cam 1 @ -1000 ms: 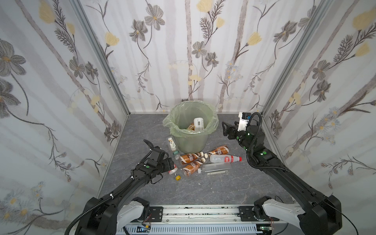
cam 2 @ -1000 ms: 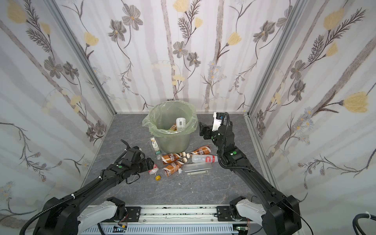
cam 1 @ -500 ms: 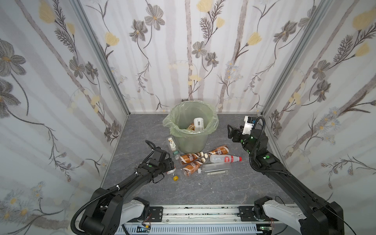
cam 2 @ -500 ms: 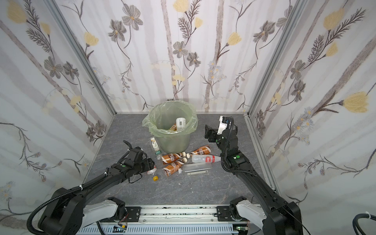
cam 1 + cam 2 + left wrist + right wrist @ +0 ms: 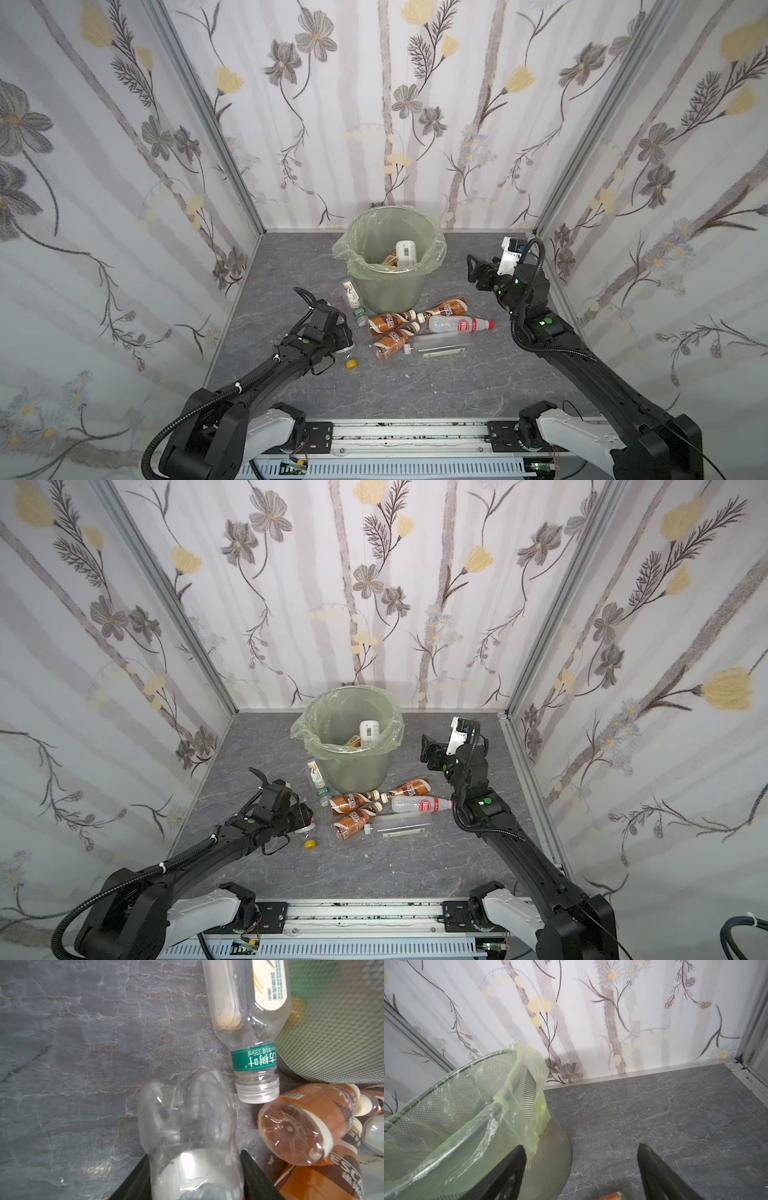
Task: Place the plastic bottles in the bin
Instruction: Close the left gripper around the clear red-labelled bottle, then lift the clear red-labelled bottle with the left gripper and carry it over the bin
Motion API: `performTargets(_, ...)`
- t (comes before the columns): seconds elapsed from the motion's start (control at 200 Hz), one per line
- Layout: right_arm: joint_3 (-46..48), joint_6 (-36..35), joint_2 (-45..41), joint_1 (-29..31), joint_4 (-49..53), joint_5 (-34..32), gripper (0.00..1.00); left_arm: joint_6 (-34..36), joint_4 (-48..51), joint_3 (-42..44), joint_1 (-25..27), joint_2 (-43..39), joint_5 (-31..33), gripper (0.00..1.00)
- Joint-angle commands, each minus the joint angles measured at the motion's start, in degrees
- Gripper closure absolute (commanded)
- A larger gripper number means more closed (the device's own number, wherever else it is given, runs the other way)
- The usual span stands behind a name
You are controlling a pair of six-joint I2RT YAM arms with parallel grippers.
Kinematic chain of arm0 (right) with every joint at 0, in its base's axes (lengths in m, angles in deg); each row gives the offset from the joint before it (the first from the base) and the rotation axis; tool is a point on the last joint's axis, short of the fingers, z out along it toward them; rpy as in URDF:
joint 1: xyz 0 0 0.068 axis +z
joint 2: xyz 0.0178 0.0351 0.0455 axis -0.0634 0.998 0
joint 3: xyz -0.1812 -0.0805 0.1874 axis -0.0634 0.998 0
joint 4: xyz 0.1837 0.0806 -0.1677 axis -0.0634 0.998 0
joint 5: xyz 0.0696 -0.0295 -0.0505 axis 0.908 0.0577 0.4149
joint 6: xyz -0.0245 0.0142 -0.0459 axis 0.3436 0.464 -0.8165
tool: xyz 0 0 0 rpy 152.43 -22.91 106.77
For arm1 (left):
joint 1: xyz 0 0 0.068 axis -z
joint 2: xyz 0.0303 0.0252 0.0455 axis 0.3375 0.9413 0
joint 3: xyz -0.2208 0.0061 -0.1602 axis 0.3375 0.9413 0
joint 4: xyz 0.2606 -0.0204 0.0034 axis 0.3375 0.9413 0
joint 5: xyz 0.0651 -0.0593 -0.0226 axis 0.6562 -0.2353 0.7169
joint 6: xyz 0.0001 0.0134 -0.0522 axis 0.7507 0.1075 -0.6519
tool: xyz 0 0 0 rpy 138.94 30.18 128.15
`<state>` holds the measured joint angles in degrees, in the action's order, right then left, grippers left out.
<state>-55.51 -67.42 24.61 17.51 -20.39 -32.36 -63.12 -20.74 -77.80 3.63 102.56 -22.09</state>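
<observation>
Your grey marbled worktop (image 5: 415, 386) lies bare across the lower centre in both top views; the green-bagged mesh bin (image 5: 390, 291) and lying plastic bottles (image 5: 388, 322) block the middle.

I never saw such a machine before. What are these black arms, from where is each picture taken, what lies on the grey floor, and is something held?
These are two robot arms; each ends in a gripper, a two-finger clamp. Two pictures look down on the whole scene from above; two come from cameras on the wrists. On the floor stands a mesh bin lined with a green bag, with a white-labelled bottle inside. Before it lie brown-labelled bottles and a red-labelled bottle, among others. The left gripper clamps a clear bottle. The right gripper is open and empty, near the bin.
</observation>
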Motion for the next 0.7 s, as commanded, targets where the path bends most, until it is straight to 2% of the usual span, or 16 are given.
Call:
performTargets(0.0,0.1,0.3,0.0,-0.1,-0.5,-0.3,0.15,0.0,-1.0,-0.1,-0.1,-1.3,1.3,0.41)
performTargets(0.38,0.6,0.0,-0.1,-0.6,-0.5,-0.1,0.15,2.0,0.8,-3.2,0.0,-6.6,-0.9,0.44)
performTargets(0.695,1.5,-1.0,-0.4,-1.5,0.2,0.4,0.15,10.8,10.6,-16.4,-0.4,-10.1,2.7,0.44)
